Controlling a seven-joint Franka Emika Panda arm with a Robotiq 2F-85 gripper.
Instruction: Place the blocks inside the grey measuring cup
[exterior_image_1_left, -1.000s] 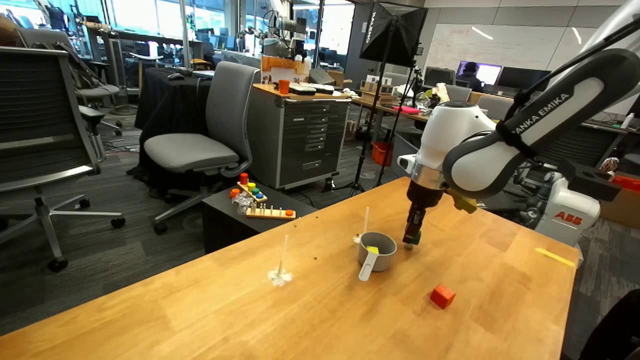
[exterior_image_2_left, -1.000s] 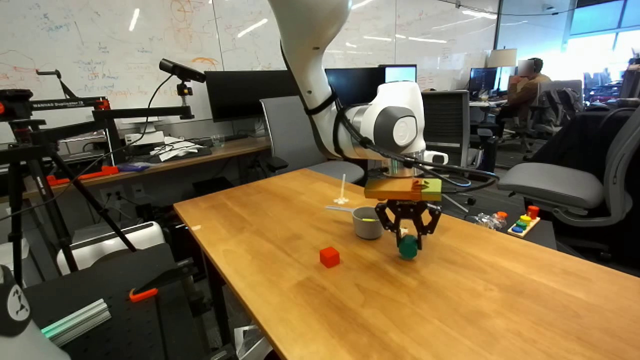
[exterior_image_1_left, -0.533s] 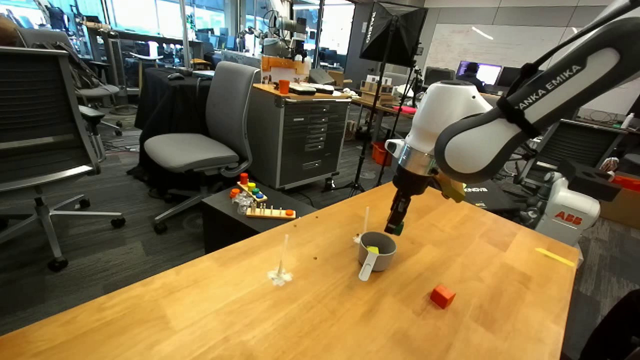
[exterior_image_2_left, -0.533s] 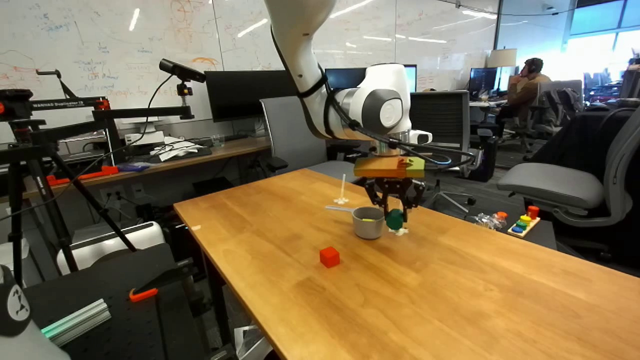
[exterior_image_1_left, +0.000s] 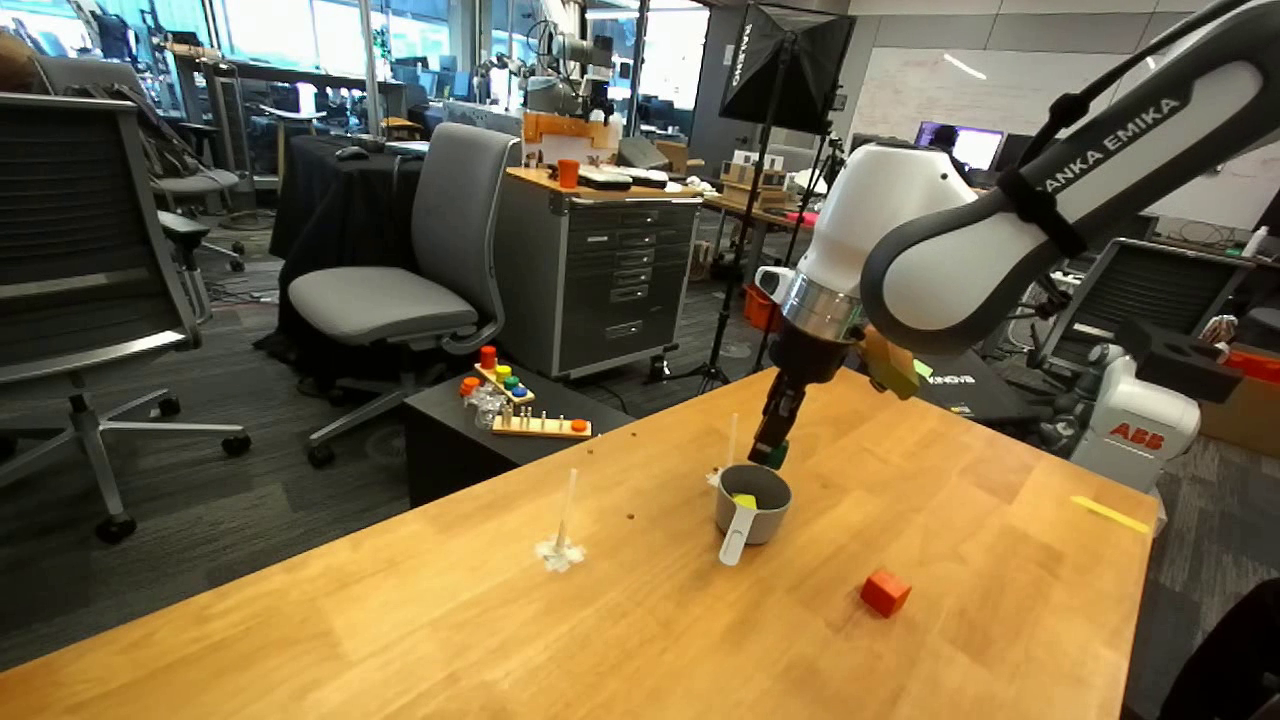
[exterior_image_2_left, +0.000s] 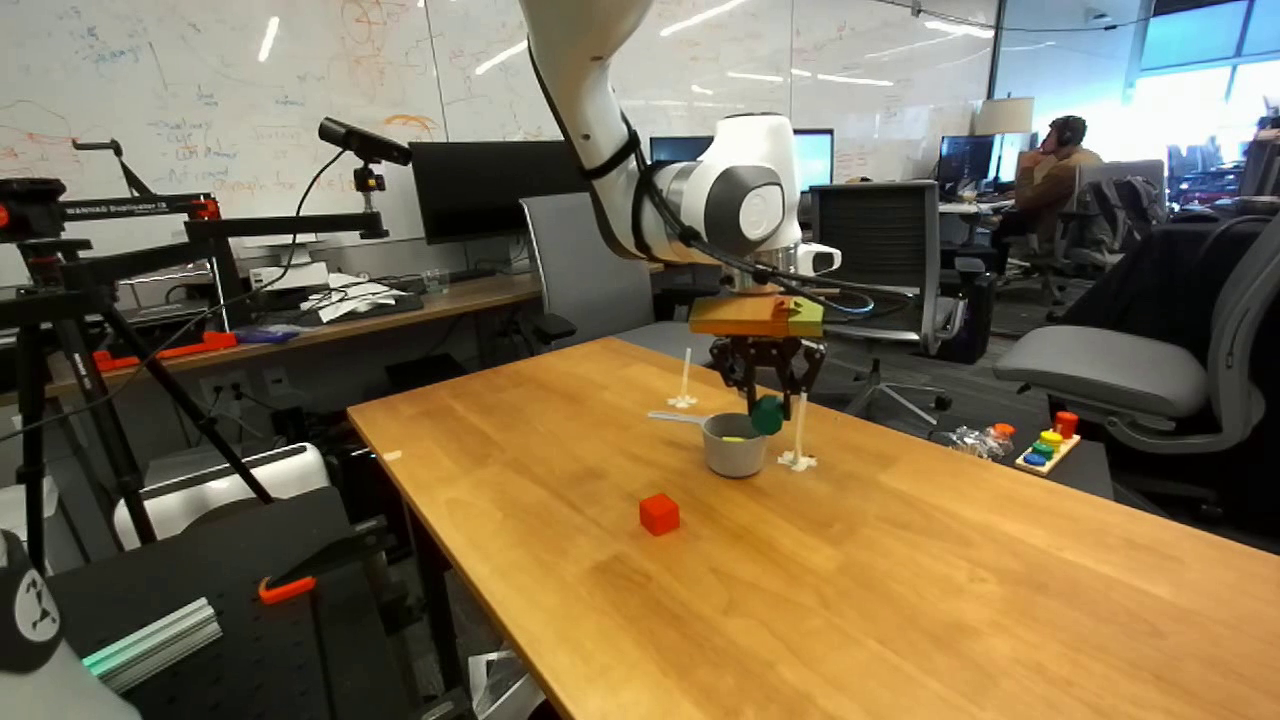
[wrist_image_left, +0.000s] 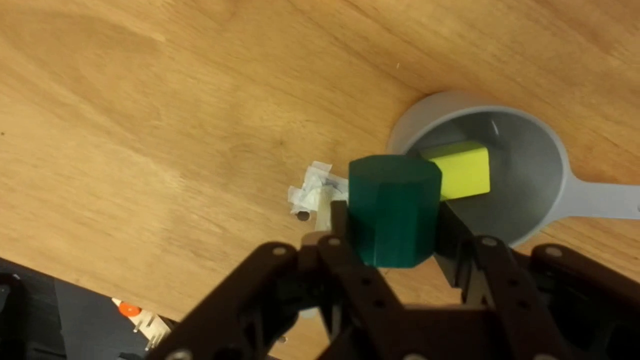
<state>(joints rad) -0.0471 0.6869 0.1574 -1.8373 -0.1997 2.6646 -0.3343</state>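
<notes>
Gripper (wrist_image_left: 392, 220): I am pinching one green block (wrist_image_left: 395, 212), fingers (wrist_image_left: 340, 220) part-spread, near the rim of the grey measuring cup (wrist_image_left: 527, 160). Cup: standing upright, handle (wrist_image_left: 605, 200) and long axis pointing right in wrist view.

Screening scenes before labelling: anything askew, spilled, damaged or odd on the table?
No spill or damage visible on the table. Odd: two thin pale sticks standing up from it in what looks like crumpled white tape. One is close to the measuring cup. They look makeshift, with no evident role.
</notes>
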